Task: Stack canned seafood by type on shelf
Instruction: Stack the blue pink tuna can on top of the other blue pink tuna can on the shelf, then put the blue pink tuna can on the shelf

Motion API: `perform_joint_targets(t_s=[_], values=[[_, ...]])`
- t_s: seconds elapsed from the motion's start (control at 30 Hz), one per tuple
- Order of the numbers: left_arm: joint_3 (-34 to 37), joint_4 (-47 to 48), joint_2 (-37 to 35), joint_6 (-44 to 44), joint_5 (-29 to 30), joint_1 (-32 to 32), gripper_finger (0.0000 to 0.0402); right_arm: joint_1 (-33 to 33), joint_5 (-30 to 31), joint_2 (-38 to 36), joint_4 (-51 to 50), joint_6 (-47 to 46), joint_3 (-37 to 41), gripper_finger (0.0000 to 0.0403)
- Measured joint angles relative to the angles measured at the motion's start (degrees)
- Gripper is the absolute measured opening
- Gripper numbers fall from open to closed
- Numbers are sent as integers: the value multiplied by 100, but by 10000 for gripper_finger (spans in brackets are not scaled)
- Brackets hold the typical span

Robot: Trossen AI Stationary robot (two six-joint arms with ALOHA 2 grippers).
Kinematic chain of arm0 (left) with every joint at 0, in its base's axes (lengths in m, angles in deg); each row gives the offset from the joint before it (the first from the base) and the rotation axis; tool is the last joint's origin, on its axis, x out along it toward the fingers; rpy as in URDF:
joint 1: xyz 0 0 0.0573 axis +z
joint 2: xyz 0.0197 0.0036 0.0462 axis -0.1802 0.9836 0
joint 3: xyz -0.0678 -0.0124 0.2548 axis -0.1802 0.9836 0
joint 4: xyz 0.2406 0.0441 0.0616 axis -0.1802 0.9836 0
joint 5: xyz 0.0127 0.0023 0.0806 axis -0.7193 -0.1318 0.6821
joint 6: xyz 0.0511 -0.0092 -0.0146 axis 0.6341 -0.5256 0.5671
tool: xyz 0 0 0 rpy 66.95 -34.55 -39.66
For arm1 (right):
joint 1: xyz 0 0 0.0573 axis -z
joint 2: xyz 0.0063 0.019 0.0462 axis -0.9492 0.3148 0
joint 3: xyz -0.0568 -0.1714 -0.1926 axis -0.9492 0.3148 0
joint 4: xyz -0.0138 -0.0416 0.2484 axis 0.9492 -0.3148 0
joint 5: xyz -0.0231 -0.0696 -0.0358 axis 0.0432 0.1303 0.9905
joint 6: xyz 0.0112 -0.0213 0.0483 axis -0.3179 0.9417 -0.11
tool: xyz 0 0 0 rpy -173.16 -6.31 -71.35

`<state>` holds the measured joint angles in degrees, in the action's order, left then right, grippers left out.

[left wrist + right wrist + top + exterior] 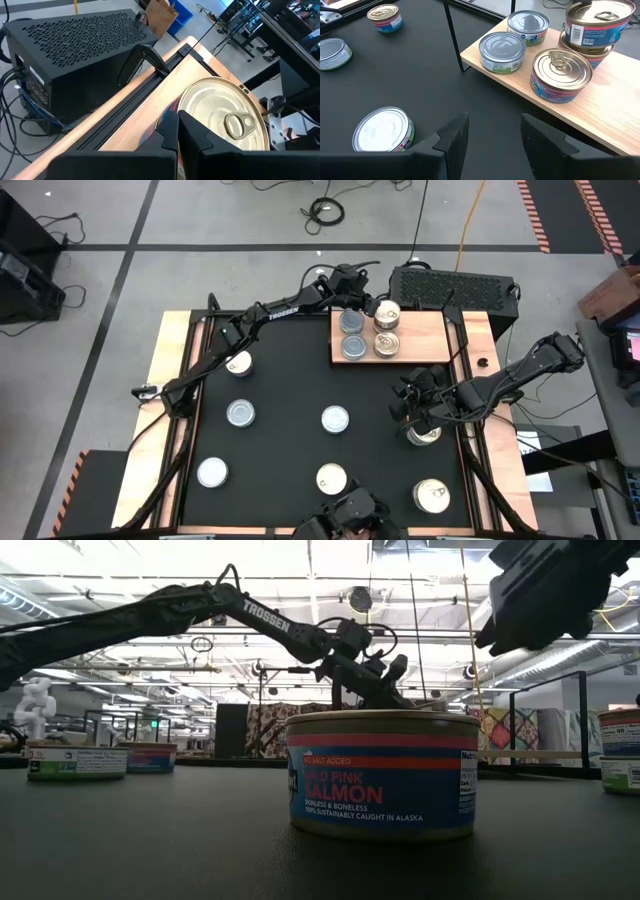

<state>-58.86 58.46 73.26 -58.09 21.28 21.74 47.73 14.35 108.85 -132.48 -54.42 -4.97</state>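
- Nearest the low camera, a pink salmon tin (382,775) reads "NO SALT ADDED", "SALMON", "CAUGHT IN ALASKA".
- "TROSSEN" marks the left arm (270,615).
- Left gripper (352,283), fingers pressed together, hovers at the wooden shelf (425,340), upper centre in the high view, beside stacked pull-tab tins (387,313).
- Right gripper (412,408), fingers spread and empty, hovers over open black mat (290,380) below the shelf edge.

Pale wooden counter (160,380) covered across most of its top by a large black mat (300,390). At the mat's upper right in the high view, a light-wood shelf (425,335) bearing two silvery-blue tins (352,335) side by side, one pull-tab tin (386,343), and a stack of two pull-tab tins (387,313). Scattered on the mat: seven more tins (335,418), silvery and cream-topped, well apart.
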Motion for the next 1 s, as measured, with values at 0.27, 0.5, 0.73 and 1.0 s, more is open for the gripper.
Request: perform_joint_targets(t_s=[0.27, 0.5, 0.73, 1.0], values=[[7, -317, 31, -6, -306, -10, 13, -1, -9, 0, 0, 28, 0, 173], [13, -346, 33, -138, -304, -37, 37, 0, -15, 0, -2, 50, 0, 173], [12, -380, 10, -144, -430, -11, 66, 0, -17, 0, -1, 50, 0, 173], [-87, -403, -368, -293, -742, 124, 73, -2, -15, -2, 4, 46, -2, 173]])
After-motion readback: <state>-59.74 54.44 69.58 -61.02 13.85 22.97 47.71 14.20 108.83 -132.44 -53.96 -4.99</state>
